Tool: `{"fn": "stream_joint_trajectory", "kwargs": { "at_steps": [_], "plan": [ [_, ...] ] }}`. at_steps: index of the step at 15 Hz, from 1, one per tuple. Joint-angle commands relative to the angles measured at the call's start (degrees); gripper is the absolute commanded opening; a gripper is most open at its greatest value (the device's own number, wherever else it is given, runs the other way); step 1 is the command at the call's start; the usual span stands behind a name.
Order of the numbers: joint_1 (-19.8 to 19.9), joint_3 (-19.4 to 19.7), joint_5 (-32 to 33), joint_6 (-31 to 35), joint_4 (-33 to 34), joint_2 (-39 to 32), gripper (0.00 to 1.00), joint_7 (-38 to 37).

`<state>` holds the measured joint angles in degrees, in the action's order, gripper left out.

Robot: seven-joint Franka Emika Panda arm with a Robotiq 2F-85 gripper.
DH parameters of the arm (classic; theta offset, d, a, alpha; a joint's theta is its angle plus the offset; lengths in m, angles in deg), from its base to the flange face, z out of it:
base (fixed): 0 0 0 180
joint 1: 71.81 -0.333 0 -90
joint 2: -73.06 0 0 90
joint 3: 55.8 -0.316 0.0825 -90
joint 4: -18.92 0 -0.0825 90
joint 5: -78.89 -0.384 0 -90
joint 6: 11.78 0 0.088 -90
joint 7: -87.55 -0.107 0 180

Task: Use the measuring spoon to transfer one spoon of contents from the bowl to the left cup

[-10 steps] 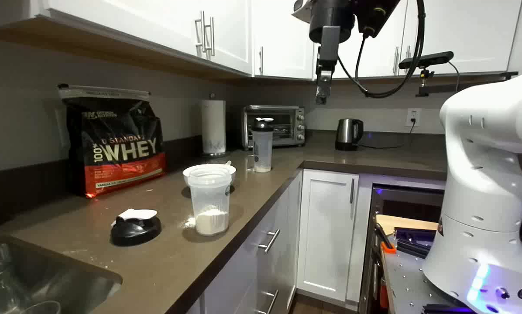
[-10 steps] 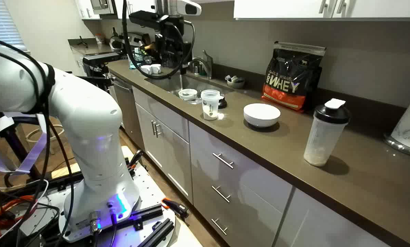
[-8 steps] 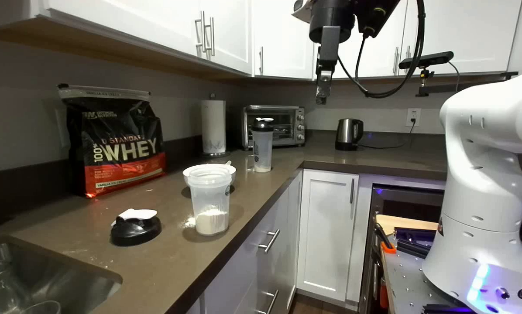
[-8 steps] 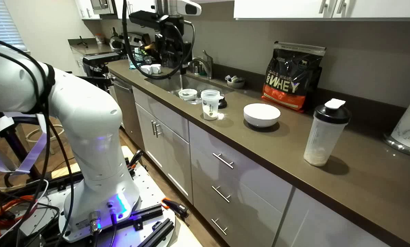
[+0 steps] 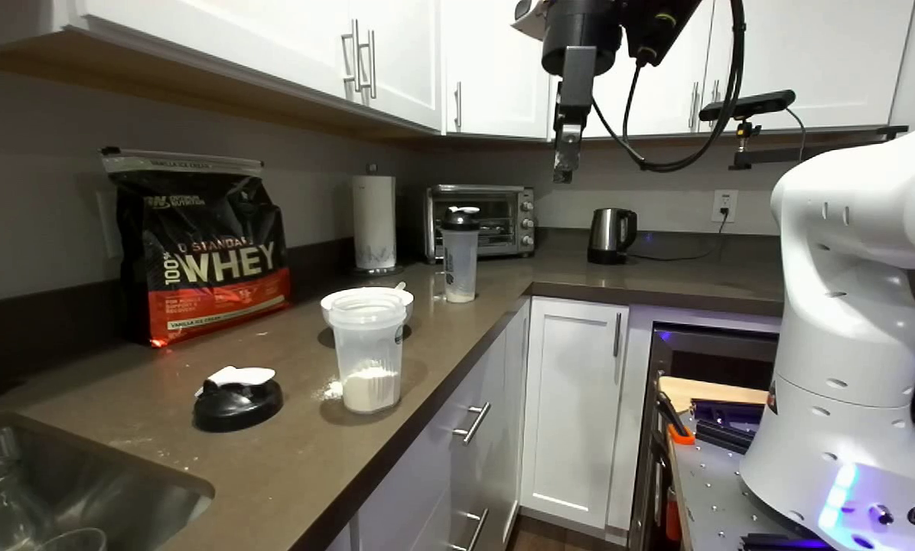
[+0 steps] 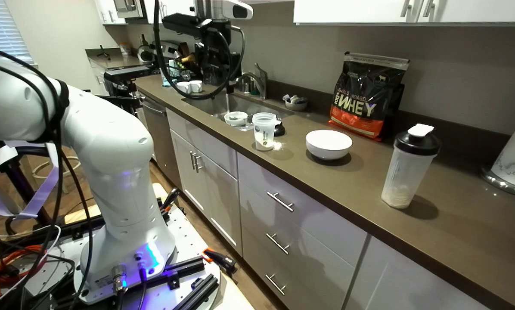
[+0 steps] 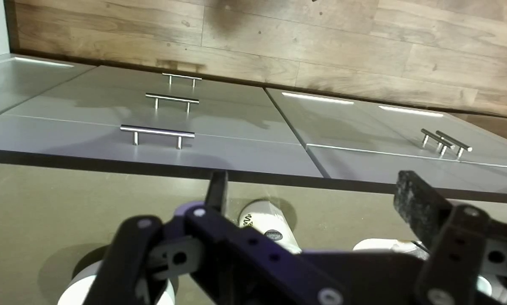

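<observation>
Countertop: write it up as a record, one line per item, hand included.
Lidless shaker cup: upright, pale powder inside
Spill: powder on the countertop beside that cup
Capped shaker bottle: upright, powder at bottom
White bowl: between cup and bottle
Measuring spoon: only a tip showing at bowl's rim
Black shaker lid: on countertop, apart from cup
Whey bag: upright
Hand: high up, open, empty

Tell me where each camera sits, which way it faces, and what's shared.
Wrist view: on the wrist, looking down past the open end effector at counter, drawers, floor.
An exterior view: beside the arm, facing across the counter toward the sink; arm shows.
An exterior view: near the sink, looking along the counter toward the toaster oven; arm and end effector show.
Both exterior views share the whey bag and bowl.
</observation>
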<state>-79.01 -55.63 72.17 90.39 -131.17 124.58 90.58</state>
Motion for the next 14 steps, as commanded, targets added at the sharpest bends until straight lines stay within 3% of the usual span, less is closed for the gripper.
{"fn": "stream_joint_trajectory", "kwargs": {
  "at_steps": [1, 8, 14],
  "plan": [
    [0.7, -2.5, 1.6, 1.3, 1.6, -3.3, 1.00, 0.4],
    [0.8, -7.6, 11.3, 8.9, 9.0, -16.9, 1.00, 1.4],
    [1.4, -5.4, 16.8, 13.7, 16.9, -30.2, 1.00, 4.6]
  ]
}}
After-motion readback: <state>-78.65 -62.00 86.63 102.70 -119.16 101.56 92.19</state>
